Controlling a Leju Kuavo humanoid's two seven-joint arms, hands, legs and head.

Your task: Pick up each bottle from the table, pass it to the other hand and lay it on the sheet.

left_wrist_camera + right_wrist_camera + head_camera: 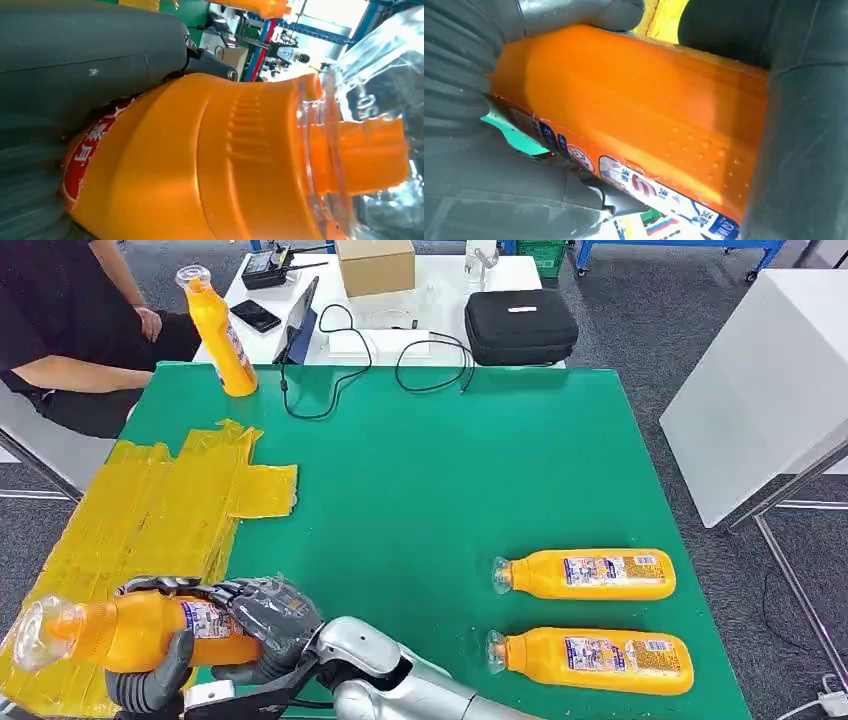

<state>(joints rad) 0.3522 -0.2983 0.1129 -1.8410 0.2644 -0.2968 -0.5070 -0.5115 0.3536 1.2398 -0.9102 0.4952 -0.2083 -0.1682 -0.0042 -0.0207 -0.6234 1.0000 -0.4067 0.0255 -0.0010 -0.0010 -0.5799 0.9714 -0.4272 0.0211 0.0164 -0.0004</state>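
orange plastic bottle was grasped by both right robot hand and left robot hand, over yellow sheet at seven o'clock; two lying bottles at four and one standing bottle at eleven remained on the green counter.

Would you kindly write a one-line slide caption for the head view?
Right hand and left hand hold an orange plastic bottle above the yellow sheet.

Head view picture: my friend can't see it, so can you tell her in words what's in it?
Two robot hands, the right hand and the left hand, hold an orange bottle sideways over a yellow sheet on a green table. Two more bottles lie flat to the right, and one standing bottle is at the far edge beside a seated person.
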